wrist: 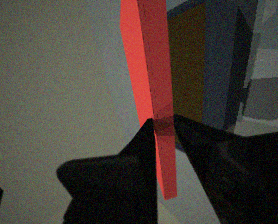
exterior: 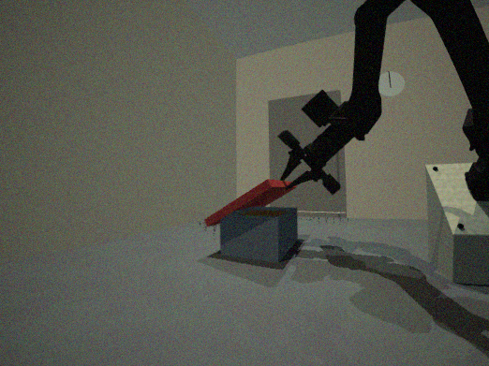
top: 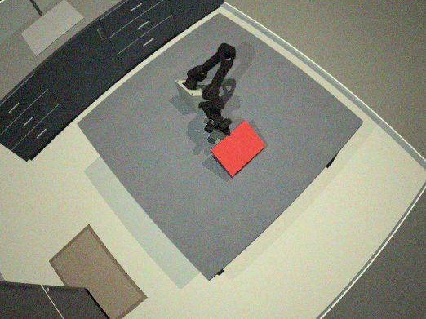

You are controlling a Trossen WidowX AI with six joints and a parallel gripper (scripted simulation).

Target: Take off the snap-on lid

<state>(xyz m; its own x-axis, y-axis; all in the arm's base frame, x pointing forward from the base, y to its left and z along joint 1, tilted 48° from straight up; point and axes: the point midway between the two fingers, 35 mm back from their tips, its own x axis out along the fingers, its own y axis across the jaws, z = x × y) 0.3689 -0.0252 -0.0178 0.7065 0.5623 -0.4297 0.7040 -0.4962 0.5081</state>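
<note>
The red lid (top: 238, 148) (exterior: 250, 200) (wrist: 159, 65) is tilted over the storage box. Its edge on the arm's side is raised, and its far edge is low, at about the box's rim. The blue-grey box (exterior: 250, 237) (wrist: 218, 65) stands on the table; its orange-brown inside shows below the raised side of the lid. In the top view the lid hides most of the box. My gripper (exterior: 285, 183) (wrist: 162, 120) is shut on the lid's raised edge, with one fingertip on each face.
The arm's pale base block (top: 189, 94) (exterior: 440, 218) stands behind the gripper on the grey table (top: 163, 149). The table's edges lie well away from the box. Dark cabinets (top: 135, 31) stand beyond the table.
</note>
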